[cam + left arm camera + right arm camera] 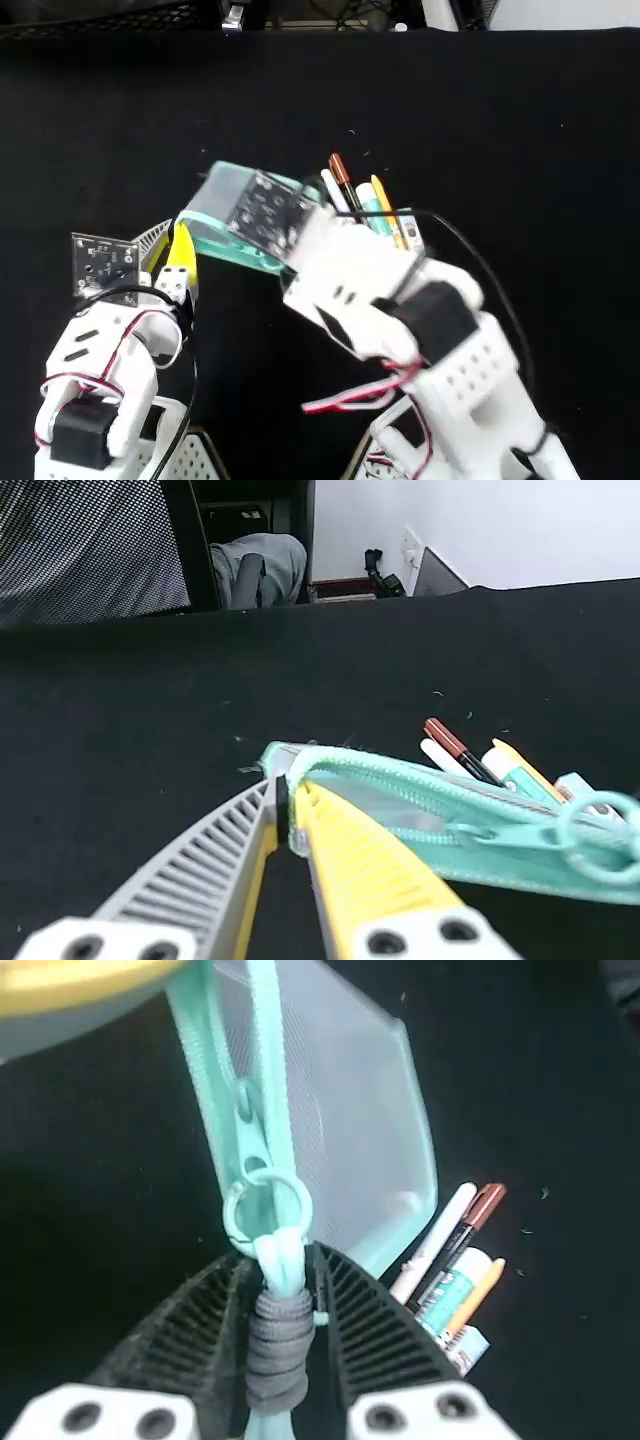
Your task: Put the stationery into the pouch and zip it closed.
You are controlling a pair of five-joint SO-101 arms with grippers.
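Clamped between the black fingers of my right claw (285, 1260) is the pull cord (278, 1345), a mint loop bound with grey wrapping; the jaws stand narrow, pressing it from both sides. Just beyond those fingertips the cord passes through a ring (268, 1210), and the ring hangs from the zip slider (247, 1120) on the mint zip track. Past the slider spreads the pouch (345, 1110), frosted and see-through with mint edging, its flat side turned toward this claw. Off the pouch's far corner, just beside it and outside it, the stationery (450, 1260) lies in a close bundle on the black table (500, 120): a brown-capped marker (482, 1208), a white pen (435, 1240), a yellow pen (482, 1285) and a mint-labelled tube (452, 1292). My left claw (286, 805), one finger grey and one yellow, is drawn in narrow on the pouch's opposite end, nipping the edge where the zip track begins. From that claw the track runs away toward the ring, and the stationery lies beyond the pouch, on the side away from the fingers. Whether the zip is open or closed along that stretch I cannot tell. From above, the pouch spans the gap between my two claws.
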